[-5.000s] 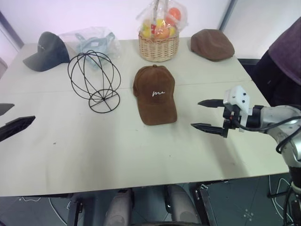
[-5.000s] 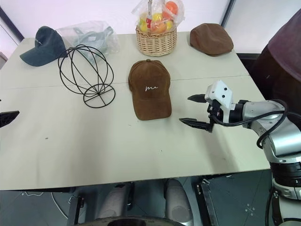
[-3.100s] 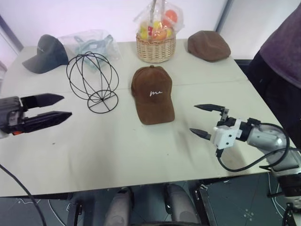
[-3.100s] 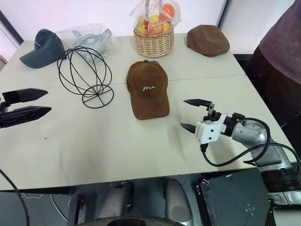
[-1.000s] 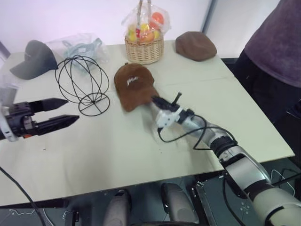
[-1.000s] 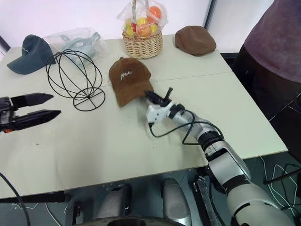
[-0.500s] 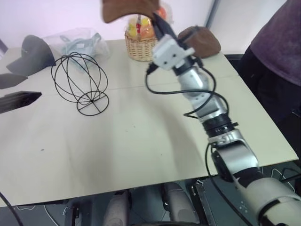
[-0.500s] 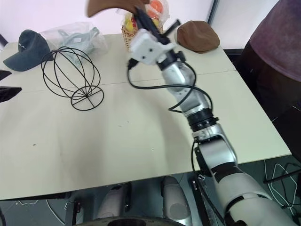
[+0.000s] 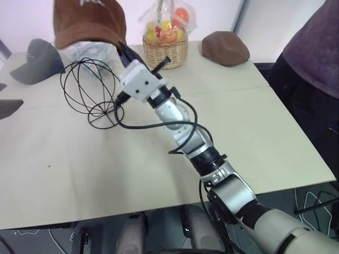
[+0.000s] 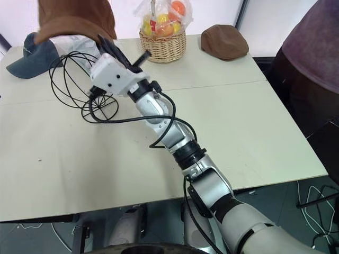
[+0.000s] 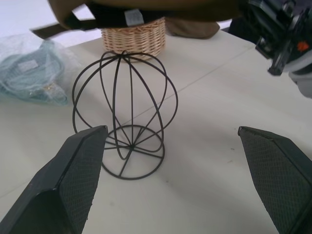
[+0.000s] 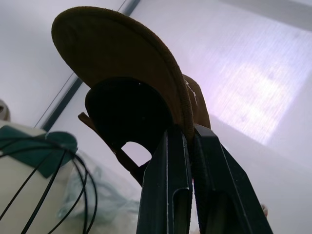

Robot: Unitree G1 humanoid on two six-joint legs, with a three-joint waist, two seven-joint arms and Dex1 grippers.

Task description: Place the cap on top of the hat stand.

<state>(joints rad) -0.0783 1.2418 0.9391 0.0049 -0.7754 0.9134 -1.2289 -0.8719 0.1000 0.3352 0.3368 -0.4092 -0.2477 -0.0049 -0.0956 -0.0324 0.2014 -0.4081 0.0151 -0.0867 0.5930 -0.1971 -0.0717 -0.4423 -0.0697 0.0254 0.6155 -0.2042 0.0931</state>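
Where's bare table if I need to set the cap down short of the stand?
Bare: the near table in front of the hat stand, and the stretch right of the right arm toward the flat cap. Crowded: the far edge, with grey cap, plastic bag and basket.

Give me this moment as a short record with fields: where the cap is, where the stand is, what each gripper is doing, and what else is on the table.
cap: brown cap held up in the air, above the hat stand, not yet on it
hat stand: black wire hat stand upright on the table, bare
right gripper: right gripper shut on the cap's brim
left gripper: left gripper open, holding nothing, facing the stand
other things: wicker basket of fruit, dark grey cap, plain brown flat cap, plastic bag
person: purple sleeve at the table's right side
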